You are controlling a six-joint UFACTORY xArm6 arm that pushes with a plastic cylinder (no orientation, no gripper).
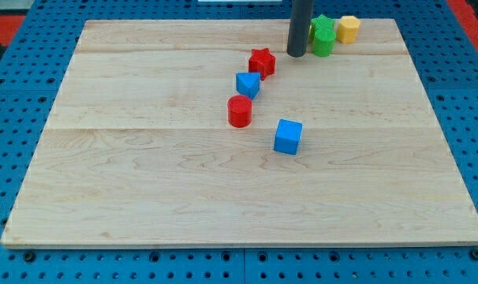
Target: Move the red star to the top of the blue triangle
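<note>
The red star (262, 62) lies near the view's top centre of the wooden board (144, 158). The blue triangle (248, 84) sits just below and slightly left of it, touching or nearly touching. My tip (296, 54) is at the end of the dark rod, to the right of the red star and a small gap away from it. The tip stands just left of the green blocks.
A red cylinder (240, 111) sits below the blue triangle. A blue cube (288, 136) lies lower right. A green cylinder (323, 42) with a green star (323, 24) behind it, and a yellow block (348, 29), are at the view's top right.
</note>
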